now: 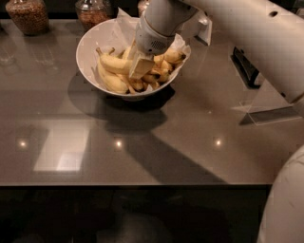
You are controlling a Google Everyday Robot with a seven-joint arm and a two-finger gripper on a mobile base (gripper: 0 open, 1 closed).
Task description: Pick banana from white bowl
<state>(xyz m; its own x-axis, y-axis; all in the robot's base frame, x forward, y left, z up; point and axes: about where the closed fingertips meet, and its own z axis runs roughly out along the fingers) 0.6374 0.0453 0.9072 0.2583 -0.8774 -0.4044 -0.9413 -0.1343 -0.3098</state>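
The white bowl (88, 45) with a crumpled paper liner stands at the back of the table and holds several bananas. The long, thick yellow banana (114, 64) lies across the bowl's left half, its short stem pointing to the upper left. My gripper (140, 68) reaches down into the middle of the bowl, at the right end of that banana and over the pile. The white wrist above it hides the bowl's far middle. Shorter bananas with dark tips (164, 71) lie to the gripper's right. Another banana (110, 81) lies along the near left wall.
Two glass jars with brown contents (28, 16) (91, 13) stand behind the bowl at the left. A white box (205, 28) sits behind the bowl at the right. A dark flat object (244, 66) lies at the right. The glossy grey table's front edge (118, 184) runs below.
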